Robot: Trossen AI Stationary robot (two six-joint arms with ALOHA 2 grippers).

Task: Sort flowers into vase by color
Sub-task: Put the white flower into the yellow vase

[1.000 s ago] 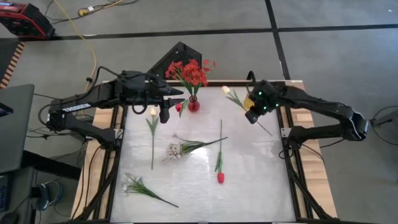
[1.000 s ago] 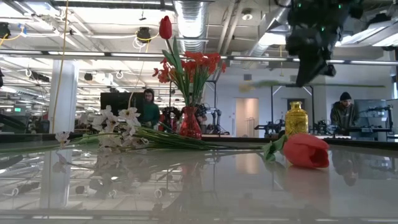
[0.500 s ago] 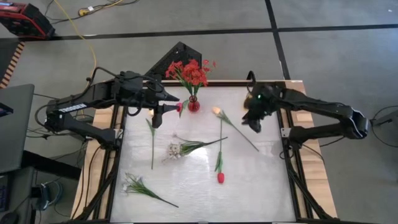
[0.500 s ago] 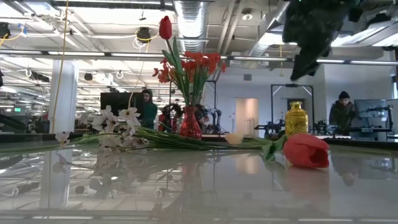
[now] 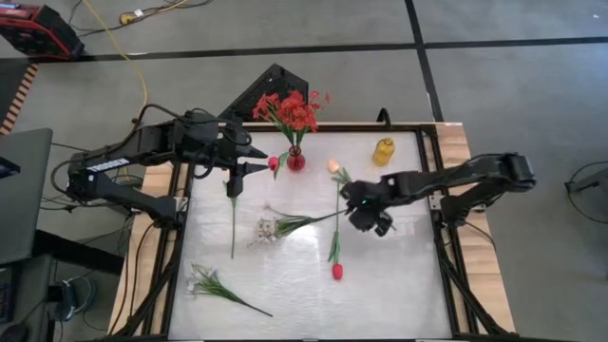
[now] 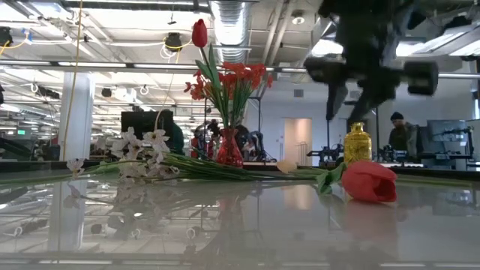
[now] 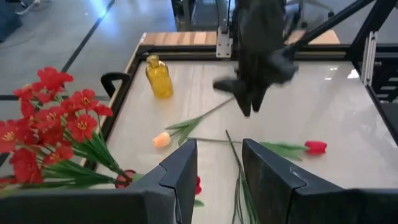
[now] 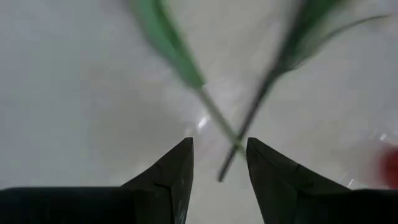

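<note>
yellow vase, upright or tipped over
Upright: the yellow vase stands on its base with neck up, empty of flowers, at the table's far edge.

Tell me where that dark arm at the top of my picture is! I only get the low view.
Observer: That is the right gripper. In the high view it hangs over the middle right of the table, close to the stem of the cream-peach tulip.
Operator: Is it holding a flower?
Observer: No. Its wrist view shows its fingers standing apart, with only green stems lying beyond them.
Operator: Are there flowers I can't see?
Observer: Yes. A white spray lies alone near the bottom left corner of the high view.
</note>
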